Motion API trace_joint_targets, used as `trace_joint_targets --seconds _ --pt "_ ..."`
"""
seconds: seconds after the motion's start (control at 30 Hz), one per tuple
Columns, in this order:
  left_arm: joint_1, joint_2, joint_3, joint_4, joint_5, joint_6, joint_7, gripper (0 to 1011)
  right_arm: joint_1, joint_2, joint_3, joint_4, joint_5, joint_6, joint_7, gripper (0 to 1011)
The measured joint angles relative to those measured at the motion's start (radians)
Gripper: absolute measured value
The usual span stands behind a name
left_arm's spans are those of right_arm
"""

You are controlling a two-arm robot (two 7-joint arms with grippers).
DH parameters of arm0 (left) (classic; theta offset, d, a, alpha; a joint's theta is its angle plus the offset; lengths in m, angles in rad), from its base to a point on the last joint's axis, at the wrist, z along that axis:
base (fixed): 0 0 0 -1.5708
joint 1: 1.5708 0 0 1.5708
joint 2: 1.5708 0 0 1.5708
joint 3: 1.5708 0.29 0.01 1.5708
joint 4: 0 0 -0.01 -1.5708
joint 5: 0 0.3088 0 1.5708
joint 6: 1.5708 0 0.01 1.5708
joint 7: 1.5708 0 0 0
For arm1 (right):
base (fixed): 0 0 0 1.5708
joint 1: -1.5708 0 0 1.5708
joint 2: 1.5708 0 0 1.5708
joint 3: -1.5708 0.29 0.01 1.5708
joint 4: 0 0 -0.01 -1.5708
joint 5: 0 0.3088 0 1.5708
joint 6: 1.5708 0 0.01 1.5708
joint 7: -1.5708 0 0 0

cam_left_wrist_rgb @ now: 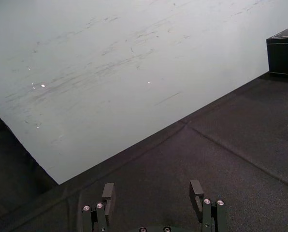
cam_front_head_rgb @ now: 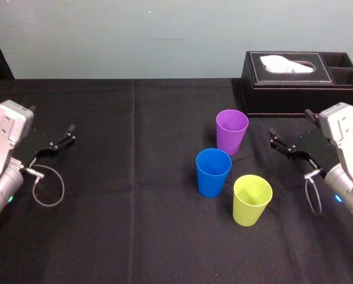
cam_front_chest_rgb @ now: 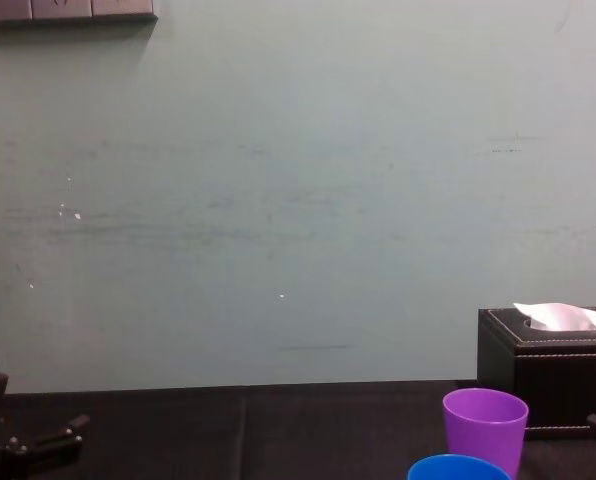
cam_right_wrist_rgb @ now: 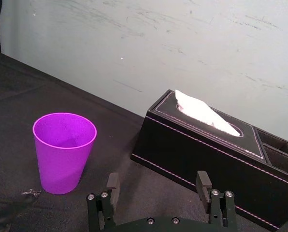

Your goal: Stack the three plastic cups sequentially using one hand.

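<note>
While scanning the black-clothed tabletop (cam_front_head_rgb: 135, 236), counting all three cups upright, mouths up, each on its own. Placing the purple cup (cam_front_head_rgb: 231, 131) farthest back, right of the middle, just in front of the black tissue box (cam_front_head_rgb: 301, 83) in the far right corner. Placing the blue cup (cam_front_head_rgb: 212, 172) just beside it, toward the near edge and slightly leftward. Placing the yellow-green cup (cam_front_head_rgb: 252, 200) closest to the near edge, just beside the blue cup. Not finding any cup inside another.

Logging the right gripper (cam_right_wrist_rgb: 157, 175) near the right edge, beside the purple cup and short of it, fingers spread apart, gripping nothing. Logging the left gripper (cam_left_wrist_rgb: 152, 184) idling near the left edge, well apart from the cups, fingers likewise spread, nothing between them.

Judging progress at nil: both stacking steps yet to do. Expecting the right arm as the working one, being closer. Reckoning on a first grasp of one cup, a lift over a neighbour, a drop-in, then the same again with the third. Flagging the tight spacing: risking a knock to the blue cup when closing on the purple cup.
</note>
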Motion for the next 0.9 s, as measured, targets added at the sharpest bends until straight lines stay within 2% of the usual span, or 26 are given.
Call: trace_joint_targets --seconds 0.9 --pt "0.0 0.0 0.0 0.0 0.0 0.0 0.0 1011 0.0 0.0 0.0 0.0 0.0 0.0 0.0 1003"
